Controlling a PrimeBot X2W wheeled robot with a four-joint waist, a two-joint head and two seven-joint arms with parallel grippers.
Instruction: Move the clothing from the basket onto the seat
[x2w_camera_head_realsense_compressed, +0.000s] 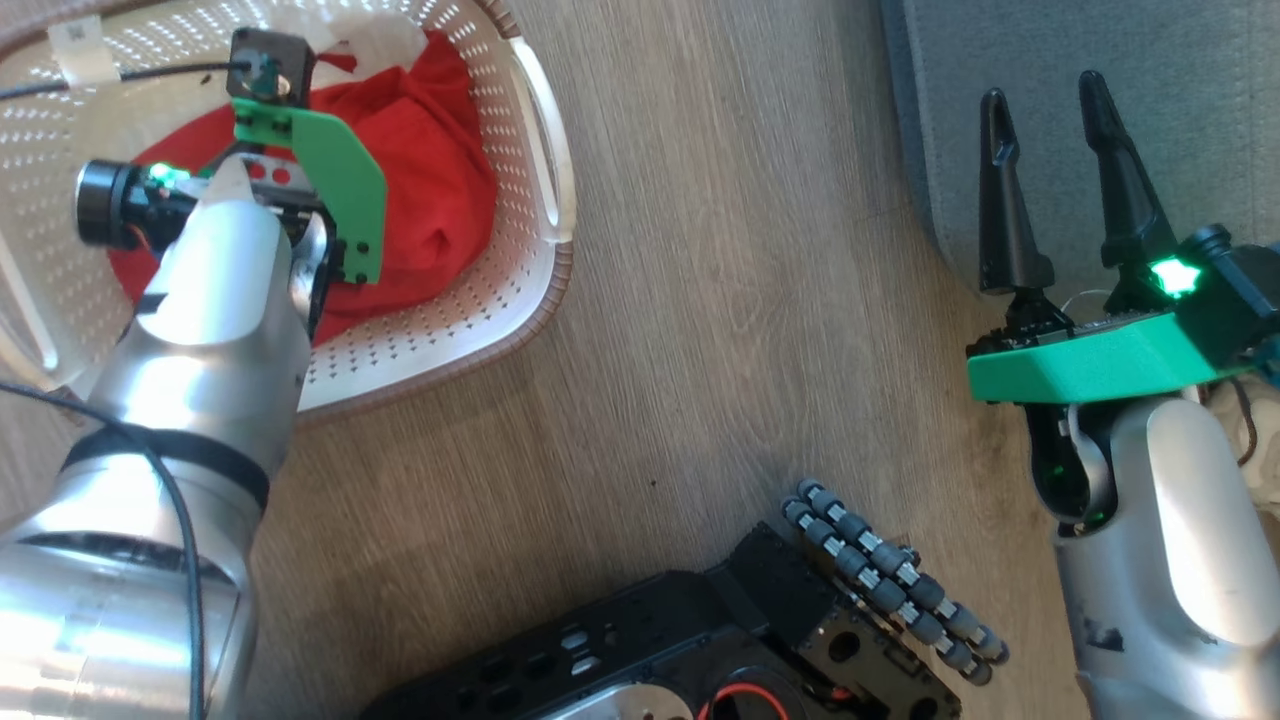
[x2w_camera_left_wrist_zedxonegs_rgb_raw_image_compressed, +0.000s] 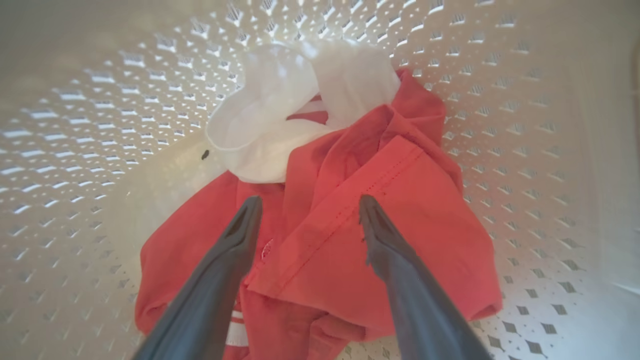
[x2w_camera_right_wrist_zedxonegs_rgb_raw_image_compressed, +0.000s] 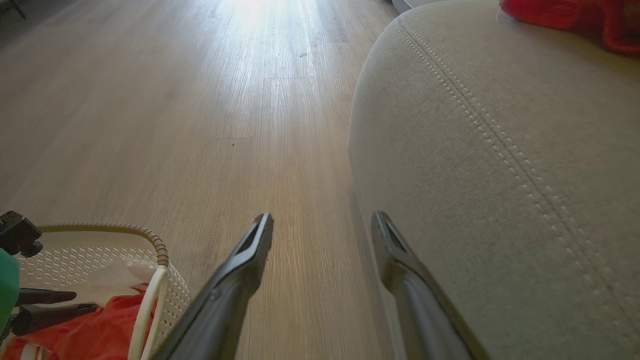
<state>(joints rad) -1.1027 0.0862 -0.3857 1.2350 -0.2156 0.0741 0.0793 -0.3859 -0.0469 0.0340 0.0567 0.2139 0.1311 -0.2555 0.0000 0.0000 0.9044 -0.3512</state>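
In the head view, the basket (x2w_camera_head_realsense_compressed: 545, 200) is seen at 10 o'clock, standing on the wooden floor (x2w_camera_head_realsense_compressed: 720, 300). The red clothing (x2w_camera_head_realsense_compressed: 430, 180) lies inside it, and the left arm (x2w_camera_head_realsense_compressed: 200, 340) is placed over it. The grey seat (x2w_camera_head_realsense_compressed: 1180, 100) is found at 2 o'clock, well apart from the basket. The right hand (x2w_camera_head_realsense_compressed: 1043, 88) is held at 3 o'clock with its two fingers spread. Nothing is between them, and the tips are seen in front of the seat's edge. The black robot base (x2w_camera_head_realsense_compressed: 780, 620) is seen at 6 o'clock.

In the left wrist view, the left hand (x2w_camera_left_wrist_zedxonegs_rgb_raw_image_compressed: 310, 200) is seen with its fingers spread wide over the clothing, which is crumpled on the bottom of the basket. The white part (x2w_camera_left_wrist_zedxonegs_rgb_raw_image_compressed: 300, 110) is at 12 o'clock and the red part at 6 o'clock. Nothing is pinched. Whether the tips touch the fabric cannot be told.

In the right wrist view, the right hand is shown spread and empty. The floor is at 11 o'clock and the seat, with its pale stitching, at 3 o'clock. A corner of the basket with clothing is seen at 8 o'clock. One more red cloth (x2w_camera_right_wrist_zedxonegs_rgb_raw_image_compressed: 575, 20) lies on the seat at 1 o'clock.
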